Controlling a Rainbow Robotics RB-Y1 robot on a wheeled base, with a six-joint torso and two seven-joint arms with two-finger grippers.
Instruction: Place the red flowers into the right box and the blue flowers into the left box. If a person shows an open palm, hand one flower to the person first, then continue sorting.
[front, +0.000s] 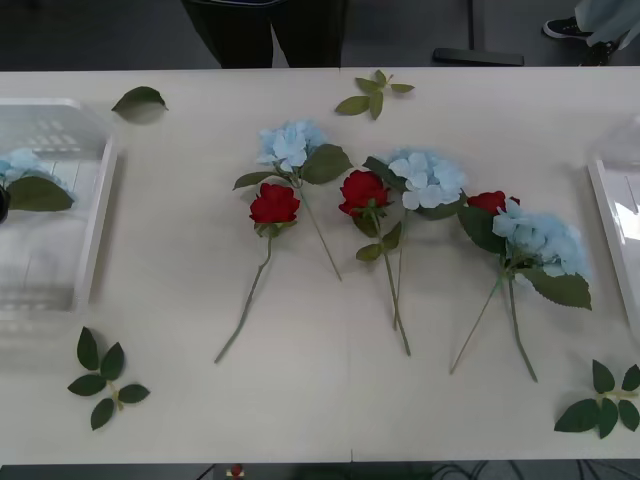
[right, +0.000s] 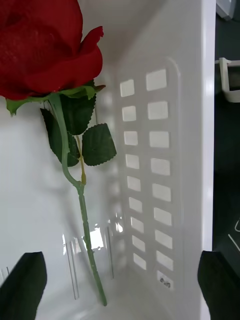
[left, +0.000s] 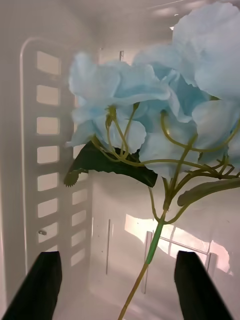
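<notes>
rose (right: 45, 45) between open right gripper (right: 120, 285) (boxed)

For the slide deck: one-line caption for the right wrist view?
Open right gripper over a dark-red artificial rose lying in the white plastic slotted-wall box.

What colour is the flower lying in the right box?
Dark red, a rose on a green stem, clearest in the right wrist view inside the right box.
</notes>
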